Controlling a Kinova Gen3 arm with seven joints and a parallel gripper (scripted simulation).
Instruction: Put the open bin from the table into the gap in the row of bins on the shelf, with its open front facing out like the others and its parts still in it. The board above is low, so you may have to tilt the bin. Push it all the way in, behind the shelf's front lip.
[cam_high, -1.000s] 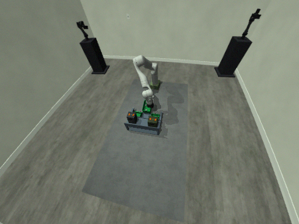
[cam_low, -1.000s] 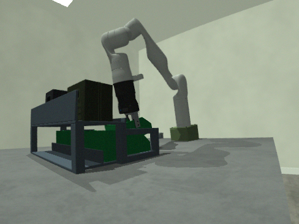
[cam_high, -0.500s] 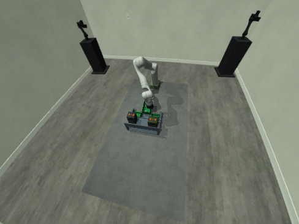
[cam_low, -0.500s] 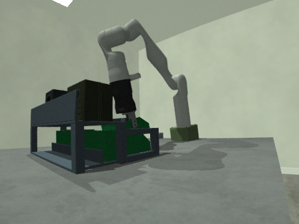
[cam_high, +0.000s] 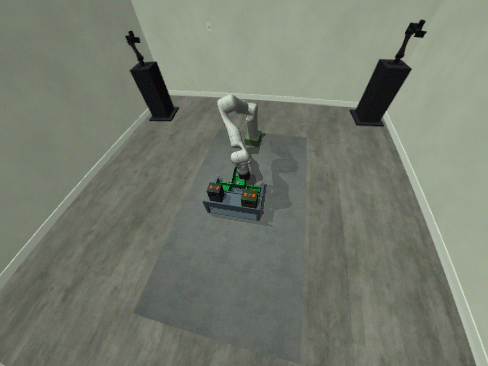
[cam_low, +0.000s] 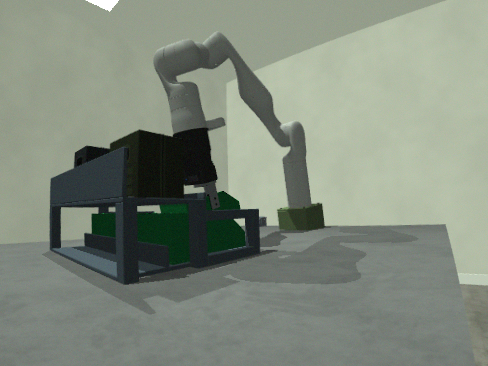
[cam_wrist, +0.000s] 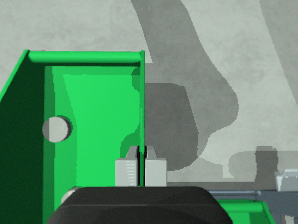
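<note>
green open bin (cam_high: 236, 178) (cam_low: 229, 200) (cam_wrist: 105, 110), 2 round parts (cam_wrist: 56, 129) inside, at shelf (cam_high: 232, 205) (cam_low: 127, 240) (cam_wrist: 250, 195) front

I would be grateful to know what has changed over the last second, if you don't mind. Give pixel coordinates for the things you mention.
The gripper (cam_high: 243, 180) (cam_low: 215, 206) (cam_wrist: 142, 159) and the green open bin (cam_high: 235, 178) (cam_low: 173, 208) (cam_wrist: 102, 110) have moved a little toward the shelf (cam_high: 232, 205) (cam_low: 87, 189), leftward in the exterior view. Nothing visibly changed hold; the shelf and the two boxes (cam_high: 215, 193) (cam_low: 150, 167) on top stayed put.
</note>
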